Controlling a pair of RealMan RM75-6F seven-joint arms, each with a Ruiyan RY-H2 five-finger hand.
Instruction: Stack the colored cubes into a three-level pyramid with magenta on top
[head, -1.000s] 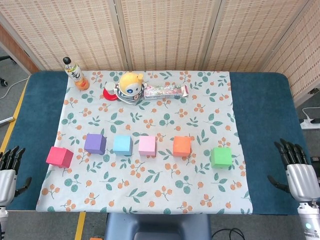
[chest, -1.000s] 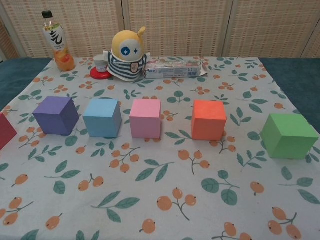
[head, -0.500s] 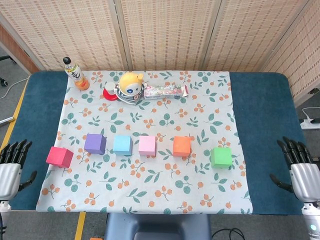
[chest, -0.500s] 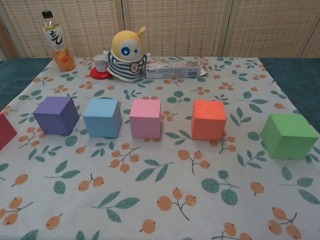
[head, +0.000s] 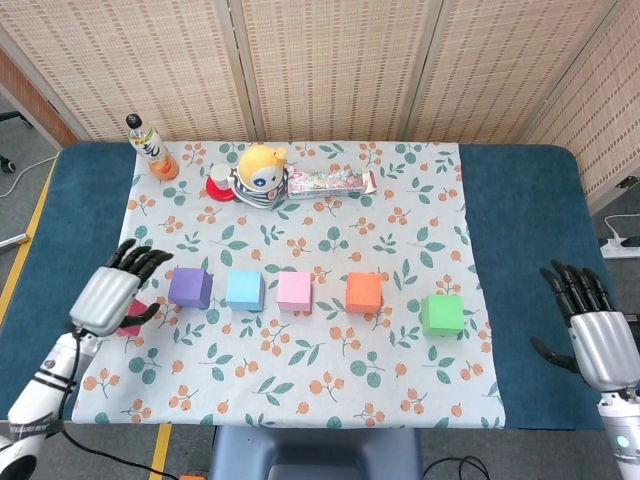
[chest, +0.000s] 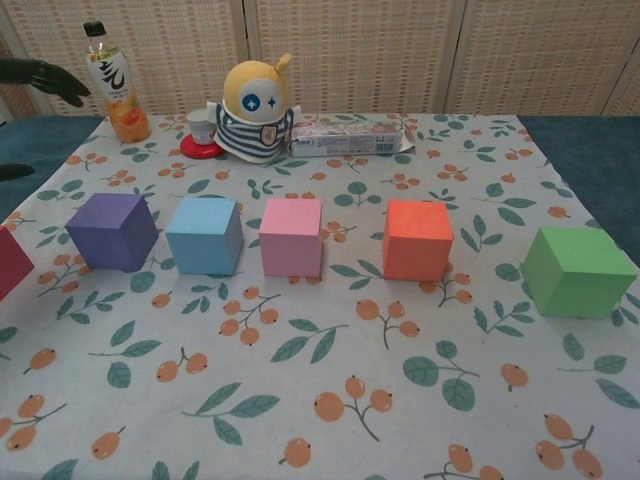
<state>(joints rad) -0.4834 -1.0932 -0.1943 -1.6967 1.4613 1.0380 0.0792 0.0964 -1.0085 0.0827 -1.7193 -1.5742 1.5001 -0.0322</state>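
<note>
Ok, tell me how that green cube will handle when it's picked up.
The green matte cube looks like foam, so it is probably light and slightly squashy. Its flat faces should keep it from rolling or tipping on the floral tablecloth. The matte surface likely grips well and is not slippery.

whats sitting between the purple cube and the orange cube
Two cubes: the light blue cube next to the purple cube, then the pink cube nearer the orange cube. The head view shows this row clearly, each standing apart.

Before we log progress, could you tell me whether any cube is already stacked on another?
No, the purple cube, blue cube, pink cube, orange cube and green cube sit singly on the cloth.
</note>
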